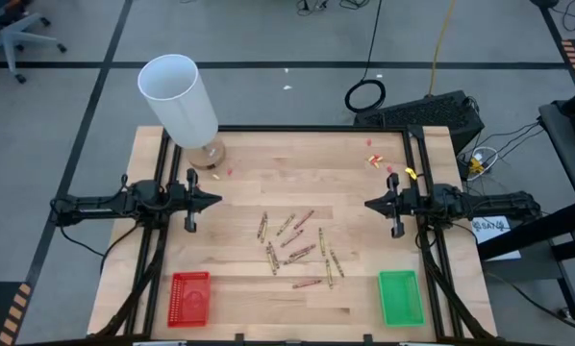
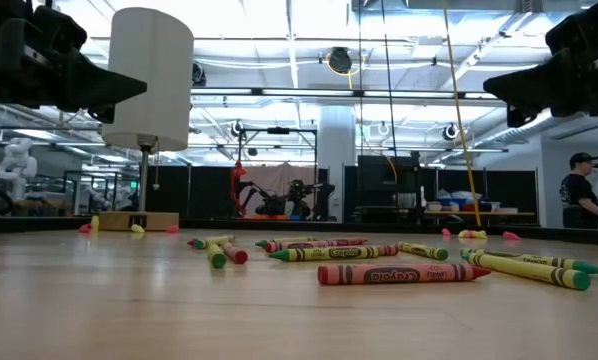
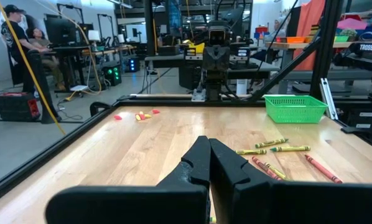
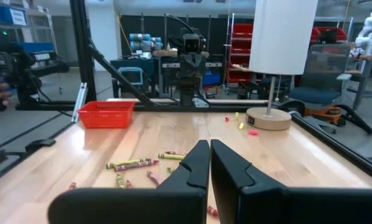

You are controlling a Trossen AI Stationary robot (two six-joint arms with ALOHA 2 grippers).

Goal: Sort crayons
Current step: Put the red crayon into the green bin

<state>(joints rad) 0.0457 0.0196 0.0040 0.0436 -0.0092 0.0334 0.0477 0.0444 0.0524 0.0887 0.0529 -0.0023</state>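
Crayons unsorted, both tools shut and empty

Crayons (image 1: 297, 245) lie scattered mid-tabletop (image 1: 268, 163), between left tool (image 1: 213, 201) and right tool (image 1: 371, 205); red tray (image 1: 189, 297) and green tray (image 1: 401, 297) look bare, nothing sorted. Low view: paper-wrapped sticks, red and green-yellow. Wrist views: each tool pinched closed, holding nothing, crayons ahead.

We count about 12 crayons (image 1: 297, 245) scattered mid-bench, though the overlapping ones make the exact number hard for us to fix. We see 2 small trays, 1 red tray (image 1: 189, 297) and 1 green tray (image 1: 400, 296), plus 1 white lamp (image 1: 179, 99). We also count 2 arms, each ending in 1 tool: left tool (image 1: 214, 201), right tool (image 1: 369, 205).
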